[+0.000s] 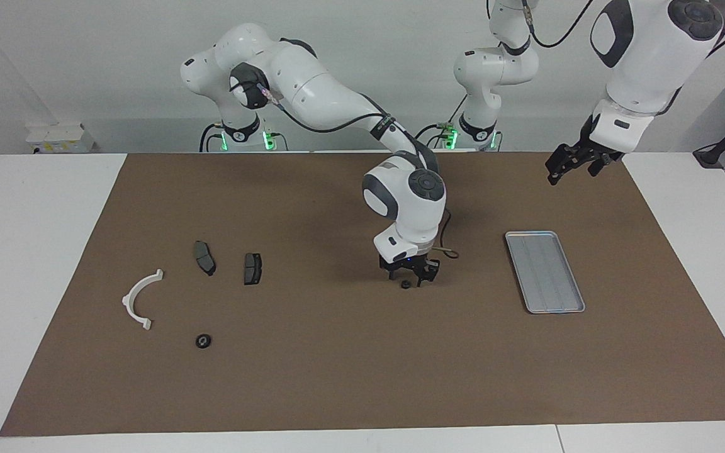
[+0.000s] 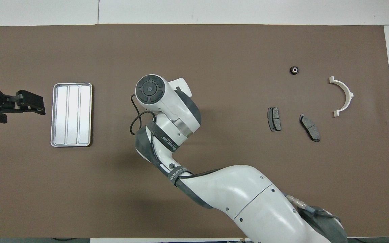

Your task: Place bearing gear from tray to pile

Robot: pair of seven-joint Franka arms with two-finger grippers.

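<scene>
Two arms: right gripper (image 1: 411, 280) low over small black round bearing gear (image 1: 405, 284) on brown mat (image 1: 337, 377), fingers spread astride it.
Left gripper (image 1: 554, 176): aloft near flat silver-grey ridged metal tray (image 1: 544, 271), grip unclear.

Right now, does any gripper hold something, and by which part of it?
Nothing is visibly held. The right gripper is low over a small dark part lying on the mat, without a visible hold on it. The left gripper hangs in the air near the tray, carrying nothing.

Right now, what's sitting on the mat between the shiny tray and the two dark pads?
In the facing view, a small dark round part lies on the mat between the tray and the pads, with the right gripper just above it.
</scene>
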